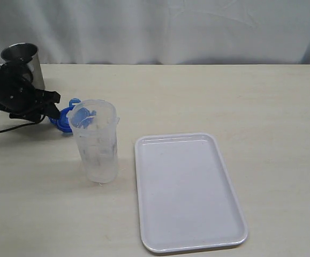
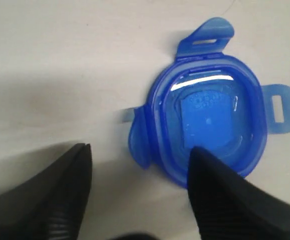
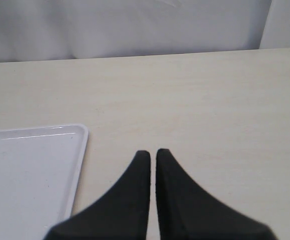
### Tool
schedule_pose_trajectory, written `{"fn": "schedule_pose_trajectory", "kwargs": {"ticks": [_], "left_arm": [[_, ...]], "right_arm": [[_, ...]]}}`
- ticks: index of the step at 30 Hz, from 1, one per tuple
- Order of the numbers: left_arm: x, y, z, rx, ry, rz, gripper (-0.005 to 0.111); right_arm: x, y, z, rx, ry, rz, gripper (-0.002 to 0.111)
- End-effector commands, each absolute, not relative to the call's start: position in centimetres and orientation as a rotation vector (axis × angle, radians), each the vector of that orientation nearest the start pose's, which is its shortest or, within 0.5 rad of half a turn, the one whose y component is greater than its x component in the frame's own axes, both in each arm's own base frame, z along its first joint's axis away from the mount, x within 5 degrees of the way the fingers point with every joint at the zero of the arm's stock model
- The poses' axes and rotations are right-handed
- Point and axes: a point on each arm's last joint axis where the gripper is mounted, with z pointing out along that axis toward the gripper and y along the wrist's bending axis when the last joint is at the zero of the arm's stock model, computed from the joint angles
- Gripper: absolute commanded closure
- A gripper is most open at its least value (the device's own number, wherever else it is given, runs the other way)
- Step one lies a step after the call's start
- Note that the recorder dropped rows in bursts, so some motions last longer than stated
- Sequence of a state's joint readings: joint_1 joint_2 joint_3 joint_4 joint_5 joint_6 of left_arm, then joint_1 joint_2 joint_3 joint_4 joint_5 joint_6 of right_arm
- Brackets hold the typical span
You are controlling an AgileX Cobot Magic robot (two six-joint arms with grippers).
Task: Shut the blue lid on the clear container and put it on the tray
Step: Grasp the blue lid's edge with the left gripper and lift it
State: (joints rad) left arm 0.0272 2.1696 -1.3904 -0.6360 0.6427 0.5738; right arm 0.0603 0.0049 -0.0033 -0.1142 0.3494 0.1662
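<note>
Two left jaws stand parted at the blue lid [image 2: 210,120].

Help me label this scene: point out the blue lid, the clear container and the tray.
blue lid [image 2: 210,115]: left wrist view, centre panel.
clear container [image 1: 97,147]: exterior view, side wall.
tray [image 1: 189,195]: exterior view, bare floor.

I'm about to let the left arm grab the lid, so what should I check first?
1. Left gripper open: ok.
2. Blue lid centred between the jaws: not ok, one jaw overlaps its rim.
3. Clear container upright, mouth uncovered: ok.
4. Tray flat beside the container: ok.
5. Right gripper shut, away from the lid: ok.
</note>
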Motion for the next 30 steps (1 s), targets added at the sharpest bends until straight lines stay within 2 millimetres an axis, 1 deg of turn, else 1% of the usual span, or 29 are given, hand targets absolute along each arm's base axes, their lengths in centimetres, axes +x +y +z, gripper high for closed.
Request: {"fn": "schedule_pose_trajectory", "kwargs": {"ticks": [1, 3, 4, 7, 10, 13, 23, 25, 26, 30], "left_arm": [[43.00, -2.67, 10.34, 0.137, 2.750, -0.479, 0.048], [43.01, -2.75, 9.90, 0.140, 2.756, -0.481, 0.048], [43.04, -2.80, 9.82, 0.139, 2.754, -0.478, 0.051], [43.12, -2.90, 9.83, 0.137, 2.746, -0.471, 0.062], [43.12, -2.90, 9.83, 0.138, 2.746, -0.471, 0.071], [43.11, -2.88, 9.82, 0.143, 2.748, -0.467, 0.077], [43.10, -2.89, 9.82, 0.144, 2.749, -0.468, 0.080], [43.10, -2.89, 9.82, 0.144, 2.749, -0.468, 0.087], [43.10, -2.89, 9.82, 0.144, 2.749, -0.468, 0.093], [43.09, -2.90, 9.82, 0.145, 2.750, -0.470, 0.106]], "right_arm": [[5.35, -0.02, 18.22, 0.029, 1.827, 0.052, 0.104], [5.35, -0.02, 18.22, 0.029, 1.827, 0.052, 0.104], [5.35, -0.02, 18.22, 0.029, 1.827, 0.052, 0.104], [5.35, -0.02, 18.22, 0.029, 1.827, 0.052, 0.104], [5.35, -0.02, 18.22, 0.029, 1.827, 0.052, 0.104], [5.35, -0.02, 18.22, 0.029, 1.827, 0.052, 0.104], [5.35, -0.02, 18.22, 0.029, 1.827, 0.052, 0.104], [5.35, -0.02, 18.22, 0.029, 1.827, 0.052, 0.104], [5.35, -0.02, 18.22, 0.029, 1.827, 0.052, 0.104], [5.35, -0.02, 18.22, 0.029, 1.827, 0.052, 0.104]]}}
